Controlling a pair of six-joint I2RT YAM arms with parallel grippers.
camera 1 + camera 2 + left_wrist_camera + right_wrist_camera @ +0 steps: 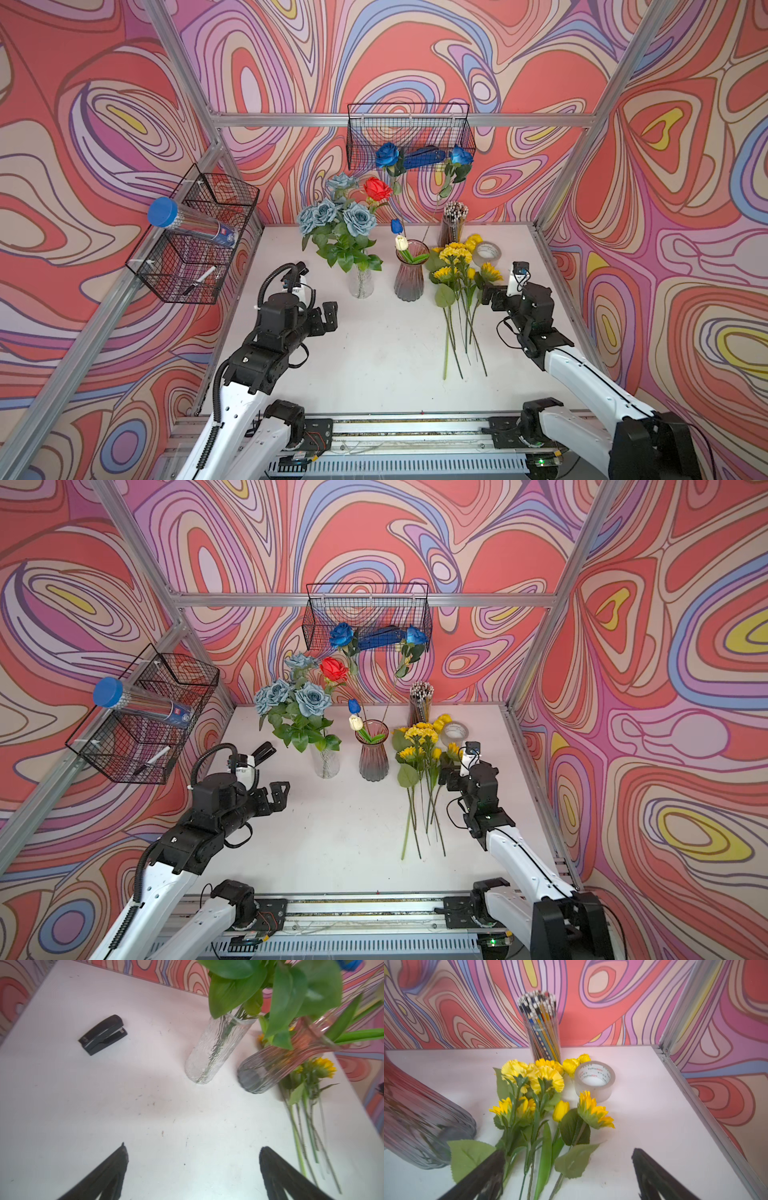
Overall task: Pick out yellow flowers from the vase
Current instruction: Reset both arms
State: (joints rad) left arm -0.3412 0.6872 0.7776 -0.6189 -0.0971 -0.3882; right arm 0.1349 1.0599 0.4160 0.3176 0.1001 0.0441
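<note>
Stems of yellow flowers [544, 1076] on table [643, 1126], just beside spread right fingers [483, 1176]

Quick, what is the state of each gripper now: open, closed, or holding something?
Left gripper: open, holding nothing.
Right gripper: open, holding nothing.

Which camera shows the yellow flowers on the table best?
The right wrist view: the yellow flowers sit close and central, blooms and leaves sharp. Both top views show them whole, stems included, but small. The left wrist view catches blurred stems and few blooms beside the pink vase.
</note>
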